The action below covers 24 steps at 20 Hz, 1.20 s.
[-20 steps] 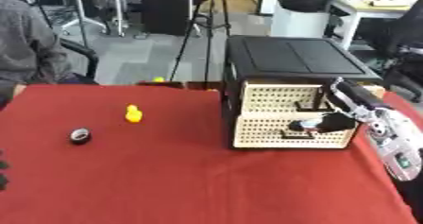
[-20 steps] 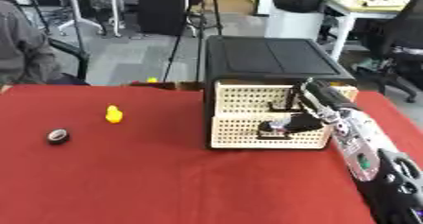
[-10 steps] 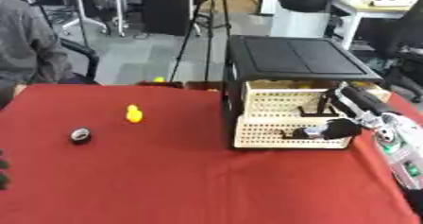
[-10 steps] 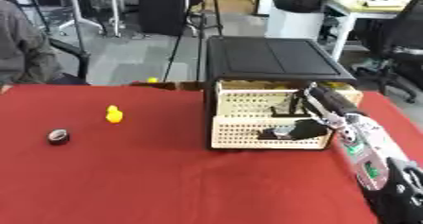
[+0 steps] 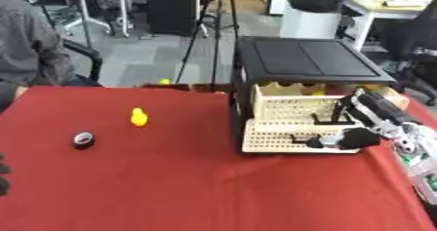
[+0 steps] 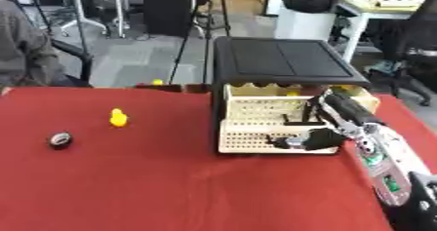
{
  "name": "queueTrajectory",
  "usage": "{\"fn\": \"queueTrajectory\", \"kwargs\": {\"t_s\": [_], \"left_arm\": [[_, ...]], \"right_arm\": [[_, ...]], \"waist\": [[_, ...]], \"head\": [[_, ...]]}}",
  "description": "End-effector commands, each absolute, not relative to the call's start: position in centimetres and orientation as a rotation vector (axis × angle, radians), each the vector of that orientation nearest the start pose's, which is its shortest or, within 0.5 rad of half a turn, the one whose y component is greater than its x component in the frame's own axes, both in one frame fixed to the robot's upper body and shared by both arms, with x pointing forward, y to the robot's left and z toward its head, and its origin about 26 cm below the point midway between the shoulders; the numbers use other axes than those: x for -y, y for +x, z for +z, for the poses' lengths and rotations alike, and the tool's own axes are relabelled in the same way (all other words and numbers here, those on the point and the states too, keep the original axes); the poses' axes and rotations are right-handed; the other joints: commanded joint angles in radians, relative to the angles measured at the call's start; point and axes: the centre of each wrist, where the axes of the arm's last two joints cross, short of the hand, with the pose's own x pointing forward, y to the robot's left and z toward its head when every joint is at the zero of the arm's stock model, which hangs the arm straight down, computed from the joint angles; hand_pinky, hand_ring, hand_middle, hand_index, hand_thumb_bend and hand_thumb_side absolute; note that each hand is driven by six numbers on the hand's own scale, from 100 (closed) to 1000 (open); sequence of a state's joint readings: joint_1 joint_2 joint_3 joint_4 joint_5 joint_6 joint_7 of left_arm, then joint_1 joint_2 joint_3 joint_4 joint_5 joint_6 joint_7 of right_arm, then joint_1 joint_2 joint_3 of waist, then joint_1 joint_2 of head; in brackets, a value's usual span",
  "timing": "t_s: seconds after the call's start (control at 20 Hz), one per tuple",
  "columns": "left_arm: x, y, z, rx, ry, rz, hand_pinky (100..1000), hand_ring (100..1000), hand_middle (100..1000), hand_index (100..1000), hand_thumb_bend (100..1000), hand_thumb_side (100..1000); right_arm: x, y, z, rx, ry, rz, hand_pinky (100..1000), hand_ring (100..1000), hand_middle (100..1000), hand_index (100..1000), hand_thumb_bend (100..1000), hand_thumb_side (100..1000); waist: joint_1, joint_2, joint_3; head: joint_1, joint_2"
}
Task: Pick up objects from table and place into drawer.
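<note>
Red cloth covers the table (image 5: 170,186) in front of me, and beyond its far edge lies an office floor with a black tripod, chairs and desks. On the right half of the cloth stands a black-topped cabinet with cream perforated drawers (image 5: 309,64). Its upper cream drawer is partly pulled out toward the near side, while the lower cream drawer below it is shut.

My right hand (image 5: 351,138) comes in from the right edge and sits at the front right of the drawers, its dark fingers curled at the upper drawer's small black handle (image 5: 299,138). I cannot tell whether they actually close round the handle or only press against it.

Well to the left on the open cloth stands a small yellow rubber-duck-like toy (image 5: 138,117). Nearer and further left lies a small round black object with a pale centre (image 5: 83,139). The two are apart from each other and far from the cabinet. A second small yellow thing (image 5: 164,82) shows just past the far table edge.

My left hand (image 5: 3,176) only shows as dark fingertips at the lower left edge.
</note>
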State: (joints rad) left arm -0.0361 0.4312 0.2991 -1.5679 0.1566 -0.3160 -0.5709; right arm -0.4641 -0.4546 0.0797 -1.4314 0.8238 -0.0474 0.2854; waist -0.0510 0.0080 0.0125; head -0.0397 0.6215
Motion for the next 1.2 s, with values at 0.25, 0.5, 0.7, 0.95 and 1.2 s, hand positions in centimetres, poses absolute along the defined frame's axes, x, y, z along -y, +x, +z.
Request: {"fn": "queueTrajectory", "kwargs": {"t_s": [0.25,0.5,0.7,0.95,1.2], "left_arm": [[-42.8,27.3,7.9,1.868,0.11,-0.632,530,556,618,813,168,915],[-42.8,27.3,7.9,1.868,0.11,-0.633,529,557,618,814,169,916],[-42.8,27.3,7.9,1.867,0.112,-0.632,529,557,618,814,169,916],[-42.8,27.3,8.0,1.868,0.112,-0.632,529,558,619,814,169,916],[-42.9,27.3,8.0,1.868,0.113,-0.631,528,558,619,814,170,916]], "right_arm": [[31.5,37.5,14.5,1.498,-0.915,1.251,195,100,100,411,915,681],[31.6,36.9,14.9,1.511,-0.918,1.249,194,100,100,411,914,686],[31.6,36.4,15.3,1.522,-0.924,1.248,191,100,100,411,912,694],[31.8,35.9,15.6,1.529,-0.93,1.242,190,100,100,411,915,699],[31.9,35.4,16.0,1.539,-0.94,1.236,185,100,100,411,916,707]], "waist": [[0.003,-0.003,-0.005],[0.001,-0.003,-0.006],[0.0,-0.002,-0.006],[0.0,-0.002,-0.007],[-0.001,-0.001,-0.009]], "head": [[0.004,-0.005],[0.005,-0.005],[0.006,-0.005],[0.007,-0.006],[0.007,-0.007]]}}
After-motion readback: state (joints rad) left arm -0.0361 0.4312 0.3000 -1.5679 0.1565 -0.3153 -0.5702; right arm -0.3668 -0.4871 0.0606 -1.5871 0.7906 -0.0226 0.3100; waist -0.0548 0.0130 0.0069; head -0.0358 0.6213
